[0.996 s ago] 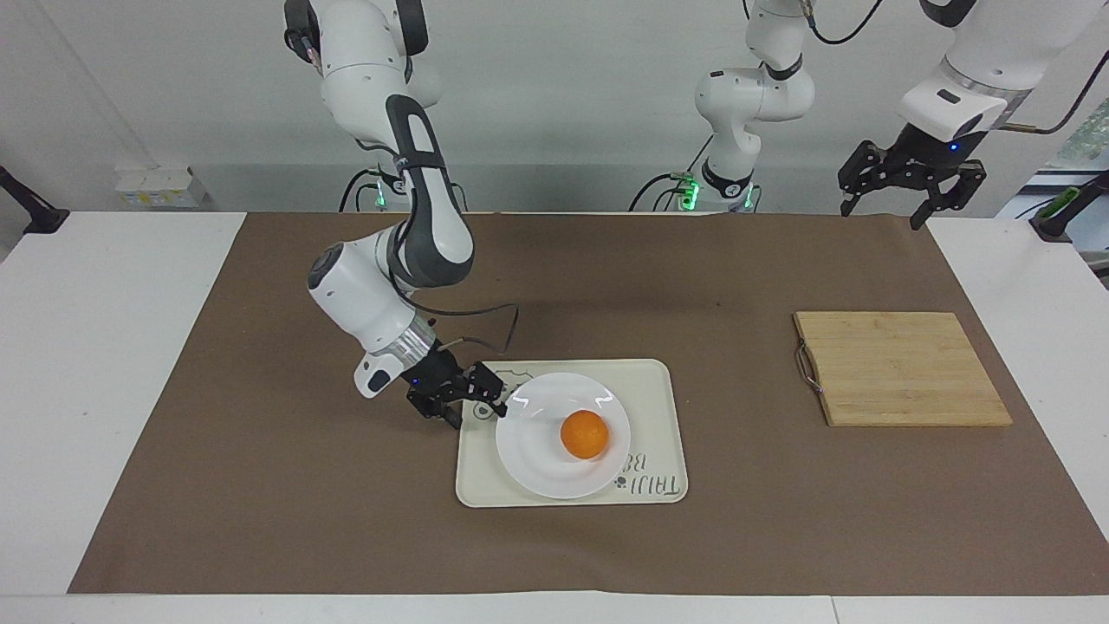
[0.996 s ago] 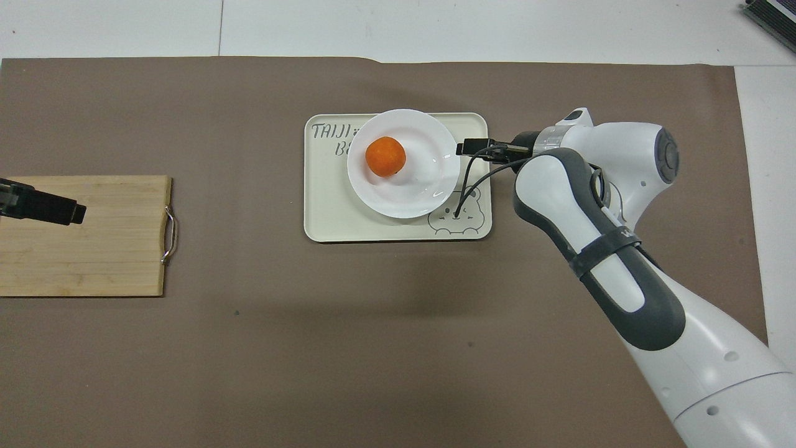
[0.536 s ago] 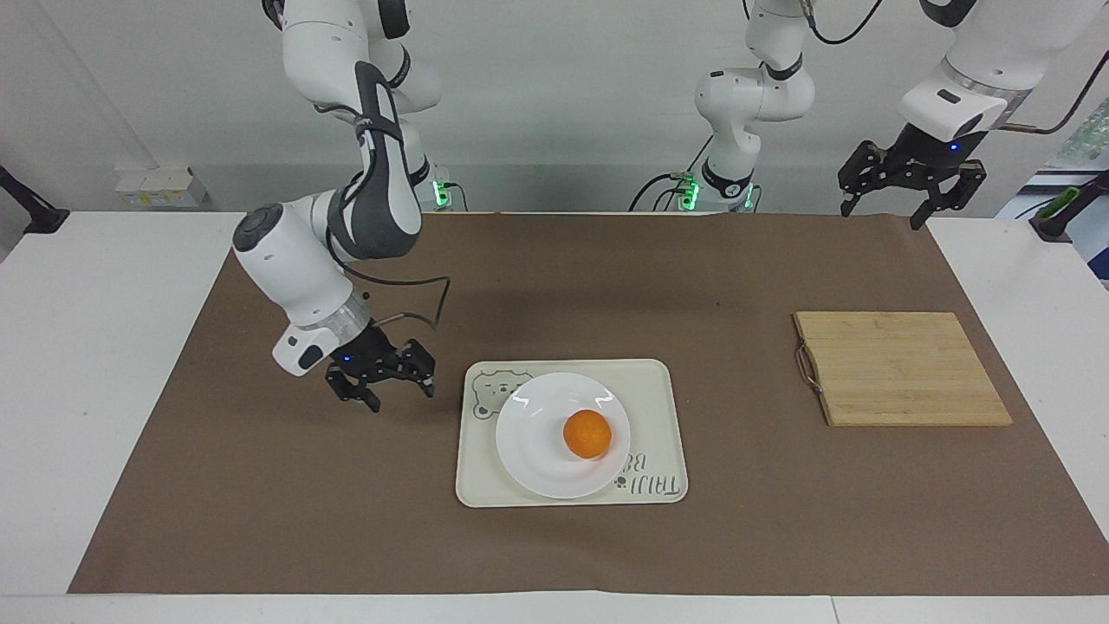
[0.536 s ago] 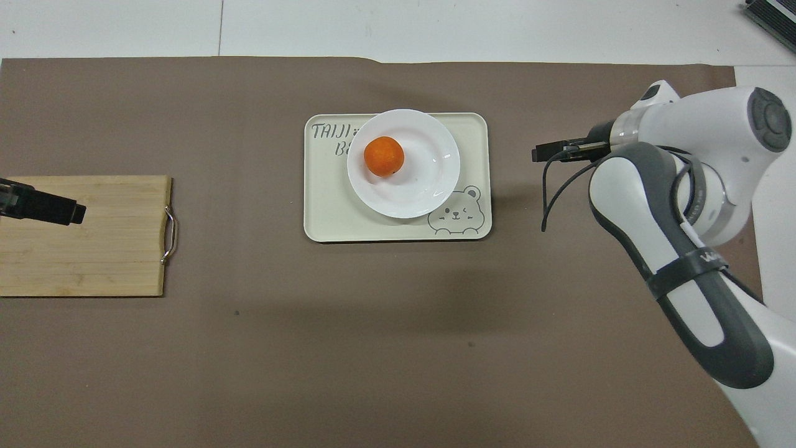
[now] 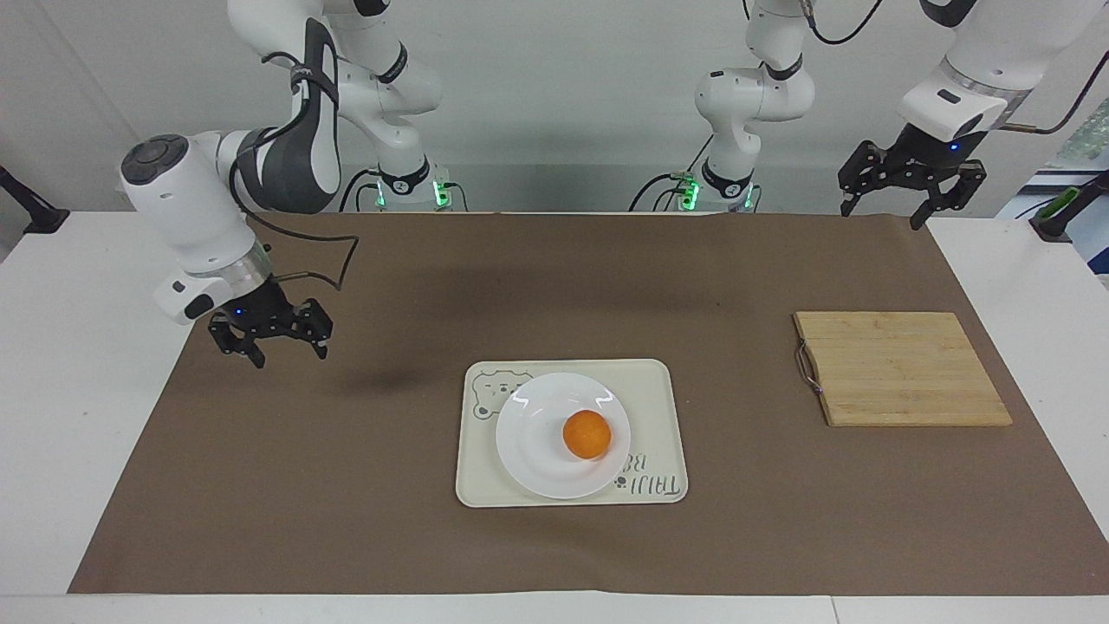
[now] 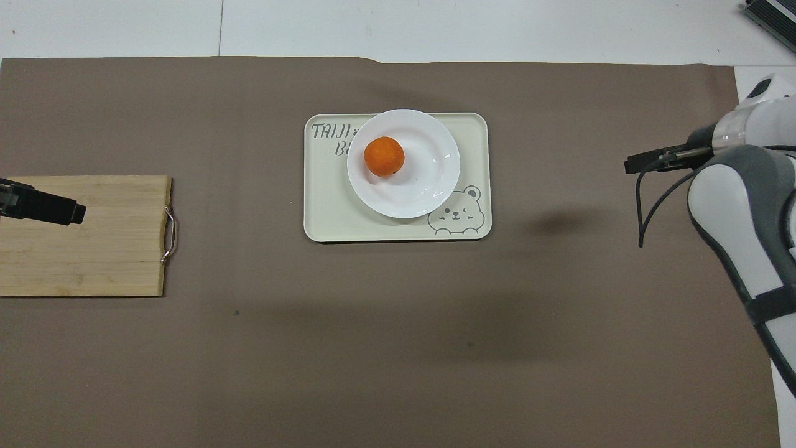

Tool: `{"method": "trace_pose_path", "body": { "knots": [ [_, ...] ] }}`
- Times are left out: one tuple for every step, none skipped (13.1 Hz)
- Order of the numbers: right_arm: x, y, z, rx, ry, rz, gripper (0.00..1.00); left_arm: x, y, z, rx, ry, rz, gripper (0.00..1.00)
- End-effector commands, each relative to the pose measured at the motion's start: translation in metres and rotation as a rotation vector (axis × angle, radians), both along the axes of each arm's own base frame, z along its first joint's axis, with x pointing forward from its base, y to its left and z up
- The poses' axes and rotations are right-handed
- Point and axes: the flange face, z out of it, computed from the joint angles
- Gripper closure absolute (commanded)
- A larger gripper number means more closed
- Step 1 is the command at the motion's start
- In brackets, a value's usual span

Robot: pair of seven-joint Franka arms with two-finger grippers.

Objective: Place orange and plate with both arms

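The orange (image 5: 586,434) lies on the white plate (image 5: 533,446), which rests on a cream tray (image 5: 658,381) in the middle of the mat. In the overhead view the orange (image 6: 384,156) sits off the centre of the plate (image 6: 429,180). My right gripper (image 5: 272,350) is open and empty, up in the air over the brown mat toward the right arm's end, well apart from the tray; it also shows in the overhead view (image 6: 640,163). My left gripper (image 5: 910,211) is open and empty, raised at the left arm's end, waiting.
A bamboo cutting board (image 5: 901,368) with a metal handle lies toward the left arm's end; in the overhead view the left gripper (image 6: 59,210) covers part of the board (image 6: 93,255). The tray (image 6: 323,211) has a bear drawing and lettering. A brown mat (image 5: 346,485) covers the table.
My right gripper has let go of the plate's rim, drawn away toward the right arm's end and risen. The plate and the orange stay on the tray. The left arm has not moved.
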Motion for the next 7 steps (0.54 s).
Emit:
{"method": "trace_pose_path", "body": {
  "knots": [
    [-0.012,-0.001,0.032,-0.024,0.035,-0.075,0.0,-0.008,0.003,0.001,0.013,0.002,-0.004,0.0],
    [-0.012,-0.003,0.047,-0.047,0.037,-0.104,0.0,-0.008,0.004,0.001,0.014,0.002,-0.002,0.0],
    [-0.015,-0.005,0.057,-0.075,0.063,-0.109,0.0,-0.008,0.003,0.001,0.013,0.002,-0.004,0.0],
    [-0.019,-0.007,0.069,-0.078,0.077,-0.112,0.0,-0.008,0.004,0.001,0.013,0.002,-0.002,0.0],
    [-0.027,-0.022,0.081,-0.076,0.074,-0.135,0.0,-0.008,0.004,0.001,0.013,0.002,-0.002,0.0],
    [-0.03,-0.026,0.087,-0.072,0.088,-0.146,0.0,-0.008,0.003,0.001,0.013,0.002,-0.004,0.0],
    [-0.034,-0.021,0.091,-0.07,0.114,-0.153,0.0,-0.008,0.004,0.001,0.013,0.002,-0.002,0.0]
  ]
}}
